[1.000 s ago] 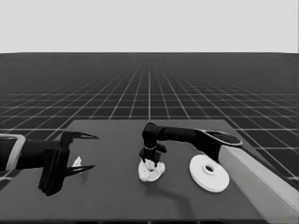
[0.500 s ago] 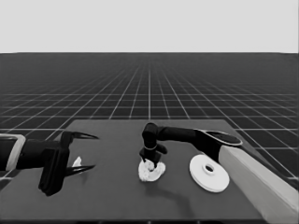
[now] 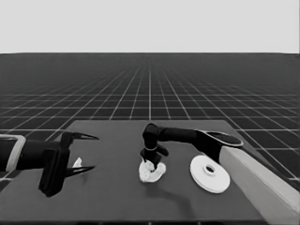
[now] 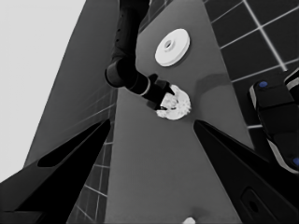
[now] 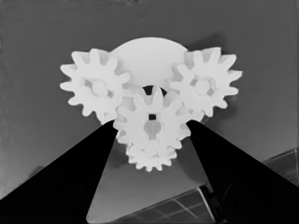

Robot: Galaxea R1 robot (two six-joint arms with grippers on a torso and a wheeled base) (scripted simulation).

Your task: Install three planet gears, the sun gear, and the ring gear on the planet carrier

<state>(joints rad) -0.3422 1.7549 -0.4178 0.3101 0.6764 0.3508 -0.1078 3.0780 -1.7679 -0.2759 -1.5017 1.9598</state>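
Your right pincer (image 3: 149, 161) stands over the smaller round part (image 3: 152, 172) in the middle of the tabletop (image 3: 112, 197). In the right wrist view its two fingers are apart, and a gear (image 5: 152, 122) sits between them, over the centre hole of that part. I cannot tell if the fingers really touch this gear. Two other gears (image 5: 96, 86) (image 5: 204, 86) lie on the smaller round part at both sides, and a fourth gear (image 5: 150, 156) shows partly under the middle one. The larger round part (image 3: 209, 173) lies flat just beside the right arm, apart from the smaller one. Your left pincer (image 3: 83, 152) waits over the left end of the tabletop with its fingers apart, and a thin white piece (image 3: 77, 163) lies there under them.
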